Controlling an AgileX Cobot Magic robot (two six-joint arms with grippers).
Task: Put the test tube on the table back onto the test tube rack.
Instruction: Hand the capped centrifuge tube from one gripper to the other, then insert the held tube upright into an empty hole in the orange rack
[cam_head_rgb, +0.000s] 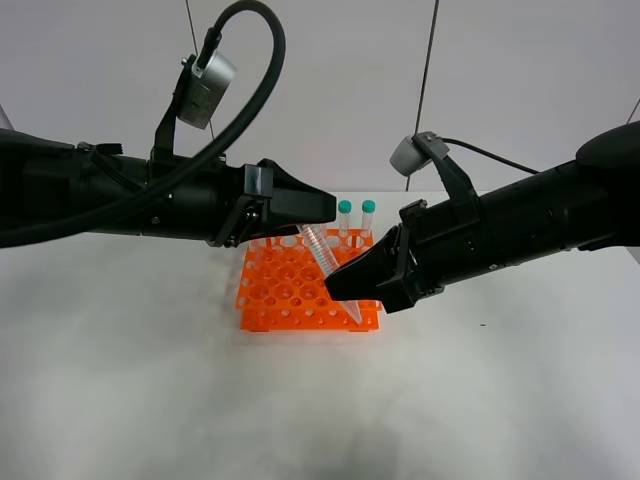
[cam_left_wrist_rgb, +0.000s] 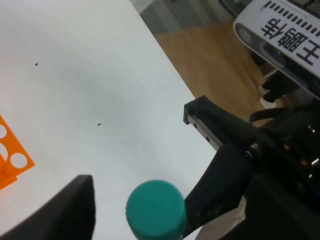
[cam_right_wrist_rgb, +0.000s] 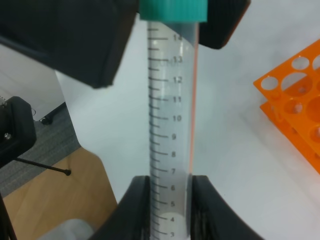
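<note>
LAB BENCH: Over the orange test tube rack (cam_head_rgb: 280, 290), the right tool (cam_head_rgb: 335, 283) clamps the lower barrel of the test tube (cam_head_rgb: 318, 250), its fingers (cam_right_wrist_rgb: 140, 205) pressed to either side near the low graduation marks. The tube hangs clear of the desk (cam_head_rgb: 150, 400) with its long axis tilted. The teal cap (cam_left_wrist_rgb: 156, 210) leans up and back toward the left arm, and the pointed tip slants down toward the rack's front right corner. The left tool (cam_head_rgb: 325, 207) sits astride the cap with jaws apparently parted. The left wrist view shows bare desk between one finger and the cap, so the right arm looks to be carrying the load. The tip appears to hover well above the rack, seen against its lower front tier; it has not entered a hole. Seating it likely means righting the tube over a hole first. Two capped tubes (cam_head_rgb: 345, 212) stand in the back row.
</note>
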